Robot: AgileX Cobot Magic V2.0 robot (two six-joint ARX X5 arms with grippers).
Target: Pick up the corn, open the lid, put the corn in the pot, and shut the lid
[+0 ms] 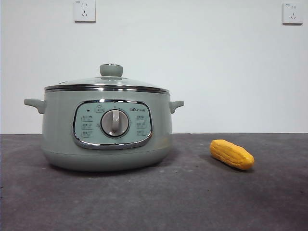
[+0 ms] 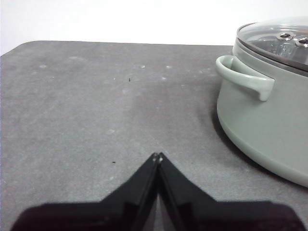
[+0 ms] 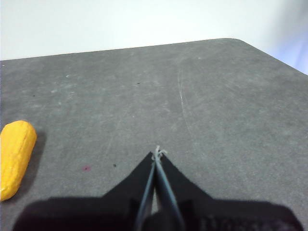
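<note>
Front view: the corn (image 1: 232, 154) lies on the desk (image 1: 154, 202) well apart from the pot (image 1: 106, 130), whose lid (image 1: 107, 83) sits closed. Both the left pincer (image 2: 158, 156) and right pincer (image 3: 158, 153) are closed, empty. The right should open and straddle the cob's middle.

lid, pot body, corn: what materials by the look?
Lid: clear glass dome, since steam vents show through it, with a shiny chrome rim and a sage-green knob, probably plastic.
Pot: sage-green satin shell, plastic or coated metal; can't tell which.
Corn: matte, ribbed, yellow-orange, likely a plastic replica.
</note>
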